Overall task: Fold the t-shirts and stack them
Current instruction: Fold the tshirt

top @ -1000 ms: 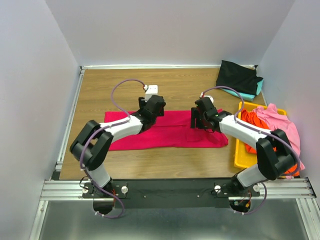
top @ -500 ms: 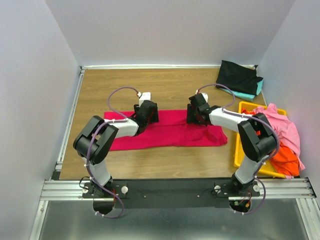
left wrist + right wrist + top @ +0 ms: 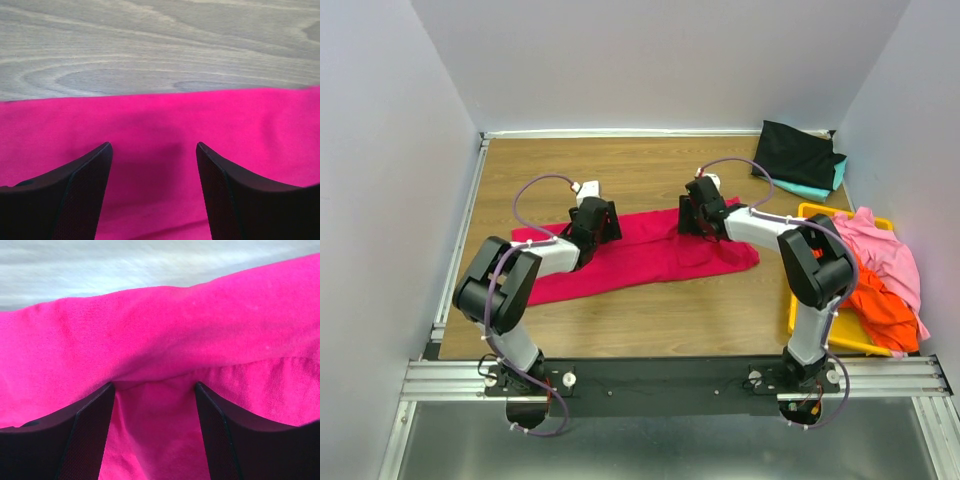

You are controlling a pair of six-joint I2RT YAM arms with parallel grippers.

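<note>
The red t-shirt [image 3: 650, 255] lies in the middle of the desk [image 3: 660, 325], flattened into a long band running left to right, with its right end a little rumpled. My left claw [image 3: 598, 220] sits low over the band's far edge, towards the left end. On its wrist view the fingers stand wide apart with flat cloth under them and bare wood just beyond, and nothing is gripped. My right claw [image 3: 692, 215] is at the far edge further right and is spread just as wide. Its wrist view shows a ridge of cloth heaped up ahead of and between the fingers, but they are not closed on it, so I count it as holding nothing.

I judge that I am mid-fold on this shirt, with both claws placed to take the far edge. The next move calls for closing both on that edge together, catching every layer, then carrying it towards me evenly so the band does not skew. The heaped cloth on the right is the risk, since a pinch there may take only the top layer.

In the far right corner a black t-shirt [image 3: 798, 152] lies on a teal t-shirt [image 3: 825, 187], which I take for the stack. The yellow bin [image 3: 794, 300] at the right edge holds a pink t-shirt [image 3: 880, 245] draped over its rim and an orange t-shirt [image 3: 885, 315], both unfolded.
</note>
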